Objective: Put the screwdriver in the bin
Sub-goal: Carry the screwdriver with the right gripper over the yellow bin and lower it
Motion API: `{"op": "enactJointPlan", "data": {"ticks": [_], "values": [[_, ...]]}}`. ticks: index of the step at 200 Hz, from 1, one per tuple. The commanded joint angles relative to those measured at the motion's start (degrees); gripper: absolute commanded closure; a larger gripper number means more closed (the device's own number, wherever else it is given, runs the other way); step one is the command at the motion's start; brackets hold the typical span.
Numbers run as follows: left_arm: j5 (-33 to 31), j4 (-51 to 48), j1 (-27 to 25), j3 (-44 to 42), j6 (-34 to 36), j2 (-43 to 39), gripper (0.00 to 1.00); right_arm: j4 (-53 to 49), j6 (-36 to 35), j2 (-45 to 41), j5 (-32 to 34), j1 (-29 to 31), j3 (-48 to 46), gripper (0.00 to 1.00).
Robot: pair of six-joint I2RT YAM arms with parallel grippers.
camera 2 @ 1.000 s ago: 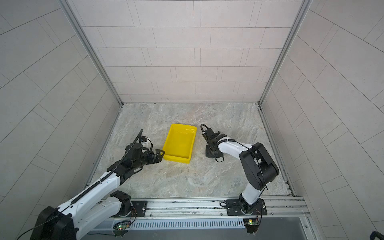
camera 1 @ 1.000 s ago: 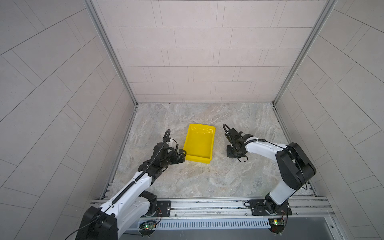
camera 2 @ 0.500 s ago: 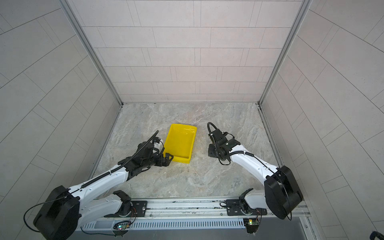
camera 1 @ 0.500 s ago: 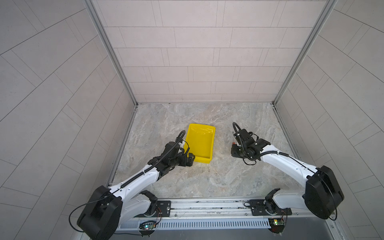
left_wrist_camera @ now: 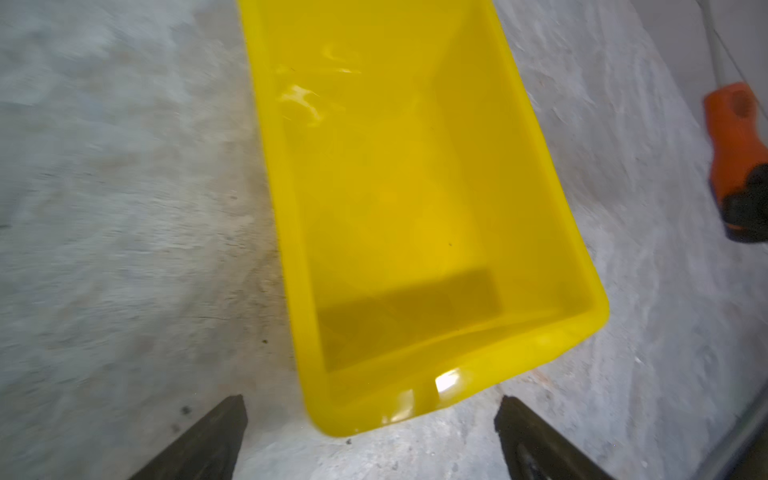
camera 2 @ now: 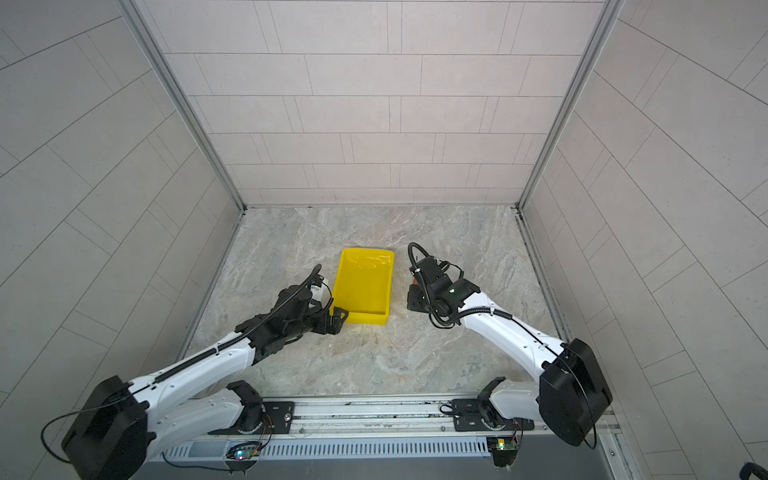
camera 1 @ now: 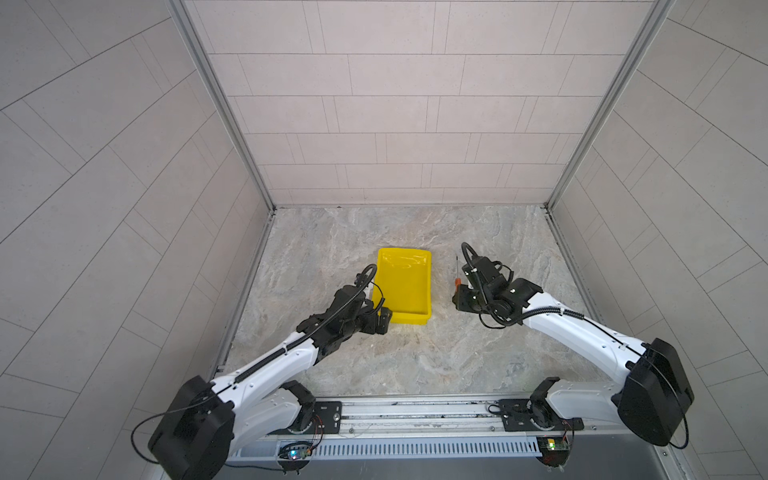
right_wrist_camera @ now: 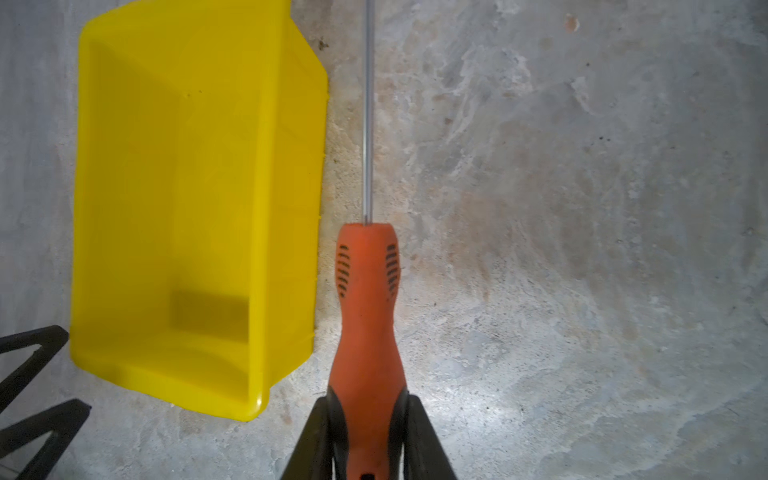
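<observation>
Right end effector (right_wrist_camera: pixel 368 415) grips screwdriver (right_wrist_camera: pixel 365 316) beside bin (right_wrist_camera: pixel 187 187).

A grey-beige marbled tabletop (camera 1: pixel 415 357) is filling the lower middle of both top views, its veining running in pale and brownish streaks. Pale tiled panels are enclosing it: a back wall (camera 1: pixel 407 104) is standing across the upper centre, a left wall (camera 1: pixel 104 187) and a right wall (camera 1: pixel 685 187) are slanting down the sides. Two silver corner posts (camera 1: pixel 223 104) (camera 1: pixel 604 104) are running diagonally from the top edge to the tabletop's far corners. Along the bottom, a metal rail (camera 1: pixel 415 415) is stretching across, with a slotted vent strip (camera 1: pixel 415 448) lying just below it. Two small circuit boards (camera 1: pixel 293 453) (camera 1: pixel 552 445) are glowing near the strip's ends. In the right wrist view a reddish fleck (right_wrist_camera: pixel 571 23) is showing on the stone at upper right.
</observation>
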Motion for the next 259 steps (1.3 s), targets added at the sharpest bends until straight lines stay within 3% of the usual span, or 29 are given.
{"op": "enactJointPlan", "data": {"ticks": [1, 26, 70, 114, 191, 227, 259], "values": [[-19.5, -9.5, 0.3, 1.4, -3.9, -5.9, 0.00, 1.9, 3.5, 0.8, 3.6, 4.1, 3.1, 0.88], [-29.3, -13.1, 1.2, -1.5, -7.9, -12.0, 0.00, 6.3, 7.0, 4.4, 4.9, 9.1, 5.8, 0.89], [-27.5, -11.9, 2.6, -3.5, -8.0, -16.0, 0.00, 11.1, 10.0, 17.1, 6.4, 15.8, 14.2, 0.88], [-27.7, -12.1, 2.6, -3.4, -8.4, -15.7, 0.00, 13.6, 12.9, 29.3, 2.7, 16.0, 21.1, 0.89], [-27.6, -10.2, 2.6, -5.1, -8.5, -18.6, 0.00, 13.9, 14.6, 37.8, 1.7, 15.2, 26.2, 0.86], [-27.3, -9.8, 2.6, -5.2, -8.4, -18.4, 0.00, 14.1, 15.1, 39.4, 0.3, 14.1, 27.2, 0.81], [-27.3, -9.5, 2.6, -5.3, -8.4, -18.3, 0.00, 13.8, 14.5, 38.9, -0.8, 13.7, 27.5, 0.70]]}}
